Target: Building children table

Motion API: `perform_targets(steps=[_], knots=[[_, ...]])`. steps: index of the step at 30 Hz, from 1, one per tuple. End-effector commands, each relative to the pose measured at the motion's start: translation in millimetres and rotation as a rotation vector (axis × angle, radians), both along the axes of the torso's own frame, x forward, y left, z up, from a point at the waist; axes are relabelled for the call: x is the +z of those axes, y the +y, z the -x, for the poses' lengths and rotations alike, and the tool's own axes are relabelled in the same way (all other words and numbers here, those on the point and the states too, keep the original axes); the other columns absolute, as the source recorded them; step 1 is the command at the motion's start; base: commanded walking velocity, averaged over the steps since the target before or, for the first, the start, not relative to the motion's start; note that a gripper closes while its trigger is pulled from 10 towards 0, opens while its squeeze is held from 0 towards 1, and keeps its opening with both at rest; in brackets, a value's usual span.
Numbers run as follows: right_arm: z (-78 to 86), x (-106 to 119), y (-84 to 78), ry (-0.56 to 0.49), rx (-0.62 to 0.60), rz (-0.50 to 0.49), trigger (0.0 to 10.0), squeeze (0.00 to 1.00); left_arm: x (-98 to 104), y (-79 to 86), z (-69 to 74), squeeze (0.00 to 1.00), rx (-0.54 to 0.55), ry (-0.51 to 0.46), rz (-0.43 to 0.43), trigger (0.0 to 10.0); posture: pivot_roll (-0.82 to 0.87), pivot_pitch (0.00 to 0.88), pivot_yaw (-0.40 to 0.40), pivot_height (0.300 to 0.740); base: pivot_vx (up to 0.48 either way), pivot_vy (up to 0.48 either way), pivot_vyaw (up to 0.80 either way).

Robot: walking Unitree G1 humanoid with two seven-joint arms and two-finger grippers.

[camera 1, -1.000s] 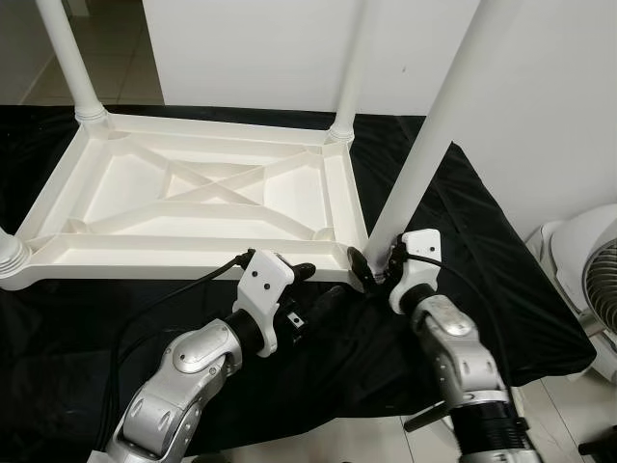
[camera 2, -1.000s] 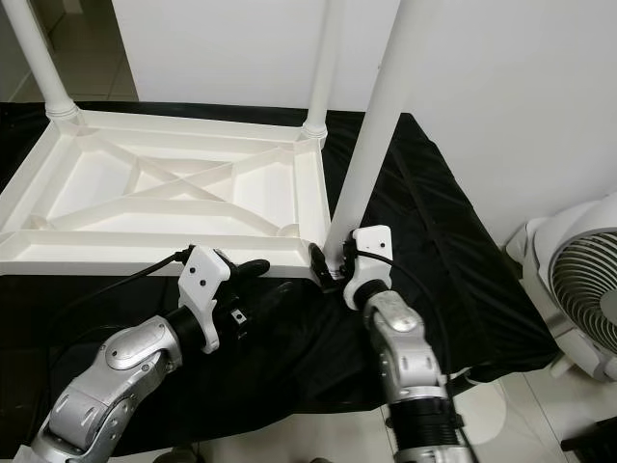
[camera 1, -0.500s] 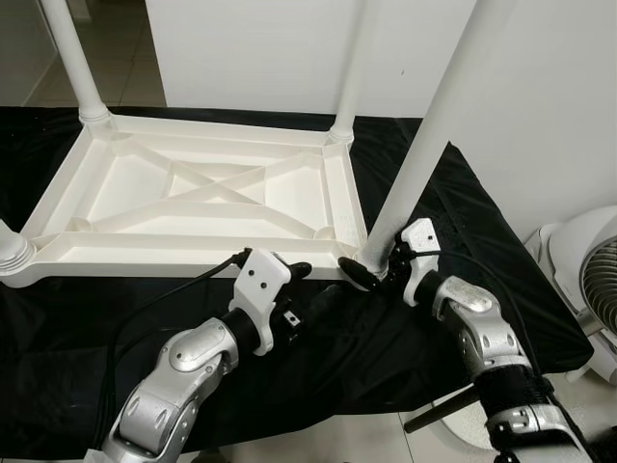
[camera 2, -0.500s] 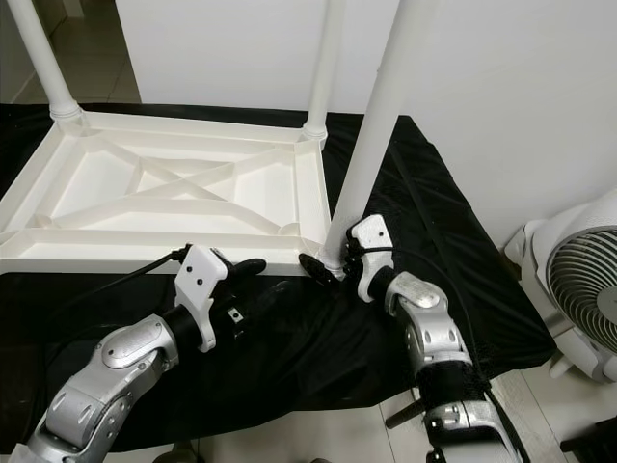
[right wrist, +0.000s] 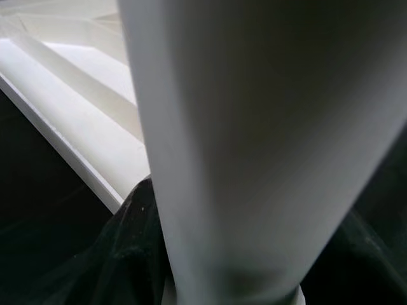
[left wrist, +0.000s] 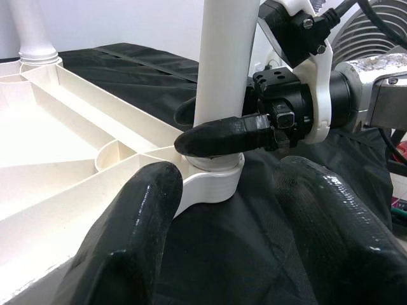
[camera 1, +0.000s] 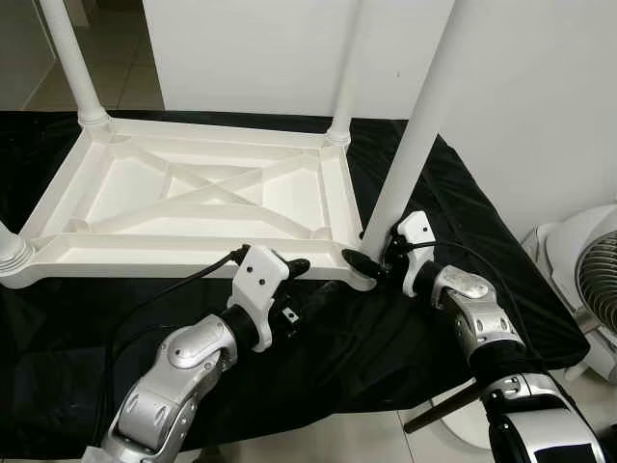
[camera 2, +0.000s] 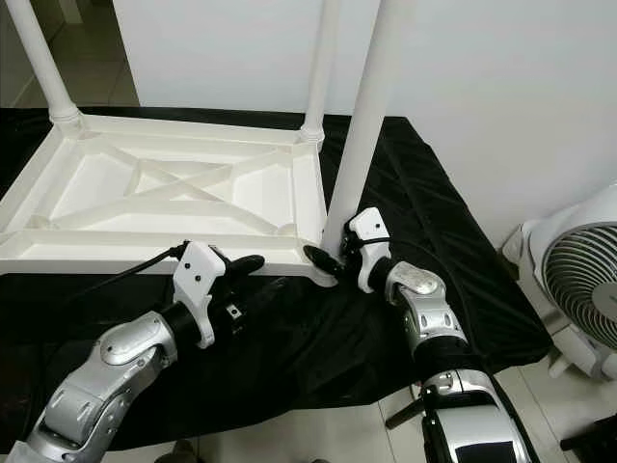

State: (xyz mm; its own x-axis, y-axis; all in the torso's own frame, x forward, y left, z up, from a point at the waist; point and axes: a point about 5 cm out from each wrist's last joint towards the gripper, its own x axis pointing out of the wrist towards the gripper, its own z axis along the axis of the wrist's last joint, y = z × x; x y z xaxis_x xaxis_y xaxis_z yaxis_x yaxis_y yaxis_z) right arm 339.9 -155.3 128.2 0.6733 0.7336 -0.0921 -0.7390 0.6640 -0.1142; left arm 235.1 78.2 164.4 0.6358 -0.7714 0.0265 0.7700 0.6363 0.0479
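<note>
Table leg (camera 1: pixel 416 135), white and round, stands upright in the near right corner socket (left wrist: pixel 213 181) of the upside-down white tabletop (camera 1: pixel 207 193), which lies on a black cloth (camera 1: pixel 453 212) over the work surface. The right gripper (left wrist: pixel 219 124) is clamped on the leg just above the socket collar, one black finger (left wrist: pixel 222 135) wrapped across the front of the tube, the other behind it. Good spot to hold: low on the leg, close to the joint, where a twist or a push goes straight into the socket.

Judging by the look of it, this is hollow moulded plastic: light, stiff, smooth-skinned and probably slick under the finger pads, so a firm squeeze is called for. The ribbed underside of the tabletop looks rigid too, though light enough to slide on the cloth if pushed sideways.

The left gripper (camera 1: pixel 308 280) sits just in front of the tabletop's near rim, fingers spread and holding nothing, pointed toward that same corner.

Two more legs, far left (camera 1: pixel 72 58) and far right (camera 1: pixel 347 68), rise from the back corners, and the base of a fourth (camera 1: pixel 12 253) shows at the near left corner. All the legs run off the edges of the frame, so their full length is cut off. How deep the gripped leg is seated cannot be told; the collar hides the joint. A white fan (camera 2: pixel 578 280) stands off to the right on the floor.
</note>
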Motion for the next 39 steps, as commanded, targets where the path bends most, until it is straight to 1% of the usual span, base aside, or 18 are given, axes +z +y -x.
perform_targets(steps=[1, 6, 9, 11, 12, 13, 17, 18, 19, 21, 24, 25, 30, 32, 34, 37, 38, 39], knots=[[4.2, -13, -1.6, 0.048, 0.016, 0.026, 0.0, 0.0, -1, -0.8, -0.4, 0.0, -0.006, 0.0, -0.002, 10.0, 0.18, 0.038, -0.063, 0.74, 0.0, 0.0, 0.0], [4.7, -13, -7.8, 0.03, -0.058, 0.014, 0.0, 0.0, -1, -2.6, 0.2, 0.0, -0.011, 0.002, 0.0, 10.0, 0.17, 0.041, -0.069, 0.74, 0.0, 0.0, 0.0], [3.9, -14, -17.9, 0.004, -0.212, 0.003, 0.0, 0.0, -2, -4.5, 0.9, 0.0, -0.014, 0.003, 0.007, 10.0, 0.16, 0.041, -0.076, 0.74, 0.0, 0.0, 0.0], [3.9, -14, -17.9, 0.004, -0.212, 0.003, 0.0, 0.0, -2, -4.5, 0.9, 0.0, -0.014, 0.003, 0.007, 10.0, 0.16, 0.041, -0.076, 0.74, 0.0, 0.0, 0.0], [4.0, -15, -21.2, 0.004, -0.28, 0.005, 0.0, 0.0, -2, -5.1, 1.6, 0.0, -0.016, 0.006, 0.009, 10.0, 0.16, 0.042, -0.08, 0.74, 0.0, 0.0, 0.0], [4.0, -15, -21.2, 0.004, -0.28, 0.005, 0.0, 0.0, -2, -5.1, 1.6, 0.0, -0.016, 0.006, 0.009, 10.0, 0.16, 0.042, -0.08, 0.74, 0.0, 0.0, 0.0], [13.2, -16, -26.5, -0.016, -0.541, -0.109, 0.0, 0.0, -5, -6.6, 5.6, 0.0, -0.024, 0.018, 0.011, 10.0, 0.16, 0.04, -0.085, 0.74, 0.0, 0.0, 0.0], [13.2, -16, -26.5, -0.016, -0.541, -0.109, 0.0, 0.0, -5, -6.6, 5.6, 0.0, -0.024, 0.018, 0.011, 10.0, 0.16, 0.04, -0.085, 0.74, 0.0, 0.0, 0.0], [14.7, -17, -27.6, -0.008, -0.581, -0.121, 0.0, 0.0, -5, -6.5, 6.0, 0.0, -0.024, 0.018, 0.011, 10.0, 0.16, 0.04, -0.085, 0.74, 0.0, 0.0, 0.0], [20.1, -20, -28.6, -0.004, -0.725, -0.122, 0.0, 0.0, -6, -5.5, 6.6, 0.0, -0.024, 0.021, 0.01, 10.0, 0.16, 0.039, -0.086, 0.74, 0.0, 0.0, 0.0], [28.4, -26, -22.1, -0.003, -0.864, -0.064, 0.0, 0.0, -6, -5.2, 7.0, 0.0, -0.025, 0.025, 0.01, 10.0, 0.15, 0.036, -0.085, 0.74, 0.0, 0.0, 0.0], [28.4, -26, -22.1, -0.003, -0.864, -0.064, 0.0, 0.0, -6, -5.2, 7.0, 0.0, -0.025, 0.025, 0.01, 10.0, 0.15, 0.036, -0.085, 0.74, 0.0, 0.0, 0.0], [37.2, -27, -7.6, -0.008, -0.967, -0.075, 0.0, 0.0, -7, -7.0, 7.1, 0.0, -0.03, 0.025, 0.011, 10.0, 0.15, 0.029, -0.089, 0.74, 0.0, 0.0, 0.0], [42.0, -28, 4.7, 0.014, -0.985, -0.083, 0.0, 0.0, -7, -7.8, 7.5, 0.0, -0.033, 0.025, 0.013, 10.0, 0.15, 0.025, -0.09, 0.74, 0.0, 0.0, 0.0], [43.1, -28, 8.6, 0.021, -0.983, -0.085, 0.0, 0.0, -7, -7.9, 7.6, 0.0, -0.034, 0.025, 0.014, 10.0, 0.15, 0.025, -0.09, 0.74, 0.0, 0.0, 0.0], [43.8, -26, 14.1, 0.032, -0.955, -0.127, 0.0, 0.0, -8, -8.0, 7.6, 0.0, -0.035, 0.025, 0.014, 10.0, 0.15, 0.02, -0.092, 0.74, 0.0, 0.0, 0.0], [43.7, -24, 14.7, 0.033, -0.948, -0.143, 4.0, 0.0, -8, -7.9, 7.4, 0.0, -0.034, 0.024, 0.014, 10.0, 0.15, 0.02, -0.092, 0.74, 0.0, 0.0, 0.0], [42.7, -21, 12.6, 0.03, -0.941, -0.164, 10.0, 1.0, -8, -7.6, 7.4, 0.0, -0.034, 0.024, 0.013, 10.0, 0.15, 0.018, -0.093, 0.74, 0.0, 0.0, 0.0]])
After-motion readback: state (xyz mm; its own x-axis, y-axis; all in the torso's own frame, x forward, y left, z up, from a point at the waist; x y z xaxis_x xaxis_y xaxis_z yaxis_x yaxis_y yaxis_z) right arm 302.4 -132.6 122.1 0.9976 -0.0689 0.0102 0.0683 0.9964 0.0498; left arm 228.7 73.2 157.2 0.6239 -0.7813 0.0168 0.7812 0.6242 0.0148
